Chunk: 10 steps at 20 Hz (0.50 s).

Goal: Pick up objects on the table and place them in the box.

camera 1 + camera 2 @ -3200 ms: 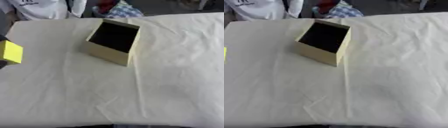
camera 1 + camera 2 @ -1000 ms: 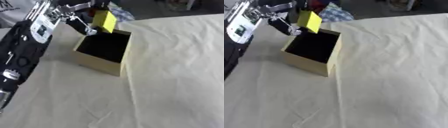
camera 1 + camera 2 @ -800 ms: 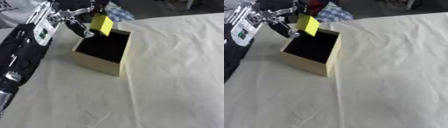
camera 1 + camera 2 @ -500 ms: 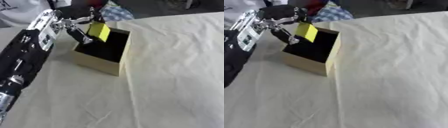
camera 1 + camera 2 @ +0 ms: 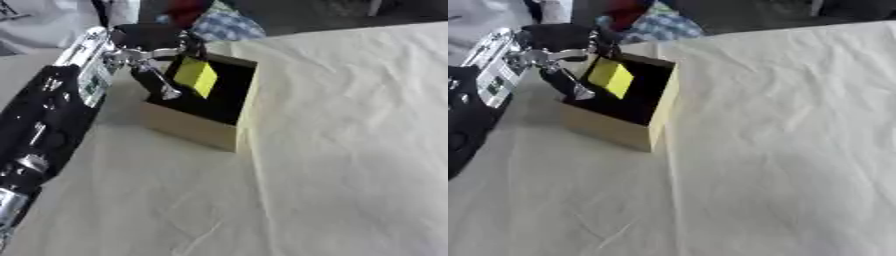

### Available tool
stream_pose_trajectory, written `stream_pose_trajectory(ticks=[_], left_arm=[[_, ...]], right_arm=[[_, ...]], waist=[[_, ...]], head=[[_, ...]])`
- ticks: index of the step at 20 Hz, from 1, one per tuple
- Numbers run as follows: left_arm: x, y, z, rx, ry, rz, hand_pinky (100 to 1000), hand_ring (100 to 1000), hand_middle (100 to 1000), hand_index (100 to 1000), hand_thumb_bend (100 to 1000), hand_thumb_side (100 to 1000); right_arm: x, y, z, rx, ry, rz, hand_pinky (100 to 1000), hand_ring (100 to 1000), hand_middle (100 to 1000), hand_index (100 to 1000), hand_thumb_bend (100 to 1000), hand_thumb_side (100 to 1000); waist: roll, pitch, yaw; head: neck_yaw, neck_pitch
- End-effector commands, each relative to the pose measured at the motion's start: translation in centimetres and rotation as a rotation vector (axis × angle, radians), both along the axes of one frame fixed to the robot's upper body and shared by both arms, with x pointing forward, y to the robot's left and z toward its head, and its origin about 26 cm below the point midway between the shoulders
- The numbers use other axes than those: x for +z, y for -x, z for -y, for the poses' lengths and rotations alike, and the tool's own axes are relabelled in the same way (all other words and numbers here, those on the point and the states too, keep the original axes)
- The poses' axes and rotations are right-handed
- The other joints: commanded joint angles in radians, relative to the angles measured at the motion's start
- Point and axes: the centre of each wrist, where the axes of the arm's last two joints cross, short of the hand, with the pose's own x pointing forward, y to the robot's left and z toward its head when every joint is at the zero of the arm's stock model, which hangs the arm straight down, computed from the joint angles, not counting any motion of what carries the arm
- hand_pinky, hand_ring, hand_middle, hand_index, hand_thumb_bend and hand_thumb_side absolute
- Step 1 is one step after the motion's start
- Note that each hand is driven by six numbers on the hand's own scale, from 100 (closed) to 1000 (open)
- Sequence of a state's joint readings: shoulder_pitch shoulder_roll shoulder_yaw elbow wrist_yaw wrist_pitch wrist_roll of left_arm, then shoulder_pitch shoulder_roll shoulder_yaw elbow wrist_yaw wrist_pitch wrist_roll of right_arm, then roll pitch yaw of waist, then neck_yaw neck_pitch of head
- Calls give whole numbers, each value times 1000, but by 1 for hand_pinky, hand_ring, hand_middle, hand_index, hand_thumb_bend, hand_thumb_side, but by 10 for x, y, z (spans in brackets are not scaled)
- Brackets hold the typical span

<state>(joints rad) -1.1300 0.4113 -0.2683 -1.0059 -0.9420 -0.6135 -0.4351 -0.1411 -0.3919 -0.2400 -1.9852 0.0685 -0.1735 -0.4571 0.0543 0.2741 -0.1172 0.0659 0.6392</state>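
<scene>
I have the left hand reaching in from the table's left side, held over the box, which sits toward the far-left part of the table. Its fingers and thumb pinch the yellow block by its upper edge, so the block hangs tilted below them, right over the dark opening and partly inside the rim. I hold it from above like that so the fingers stay clear of the box walls while the block goes in.

The box stands askew to the table edges, one corner pointing toward me, its opening facing up. That leaves the near walls between me and the floor of the box, so I cannot tell what, if anything, already lies inside.

My judgement is that the placing step is nearly done: the block is over the opening, and what remains is to let the pinch go and lift the hand away without catching the far wall.

The right hand shows in neither view. I see no other loose objects on the cloth.
</scene>
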Motion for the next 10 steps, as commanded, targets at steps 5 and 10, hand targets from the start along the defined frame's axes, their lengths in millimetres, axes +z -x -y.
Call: stream_pose_trajectory(ticks=[5, 10], left_arm=[[12, 1, -5, 33, -4, 65, 758, 858, 829, 893, 379, 253], [17, 2, -6, 18, 61, 66, 742, 845, 816, 878, 245, 198]], right_arm=[[7, 2, 2, -6, 9, 16, 606, 645, 522, 704, 100, 872], [6, 3, 3, -6, 9, 13, 606, 646, 523, 704, 100, 871]], waist=[[-4, -18, 0], [-7, -24, 6]], head=[[-10, 2], [-14, 8]])
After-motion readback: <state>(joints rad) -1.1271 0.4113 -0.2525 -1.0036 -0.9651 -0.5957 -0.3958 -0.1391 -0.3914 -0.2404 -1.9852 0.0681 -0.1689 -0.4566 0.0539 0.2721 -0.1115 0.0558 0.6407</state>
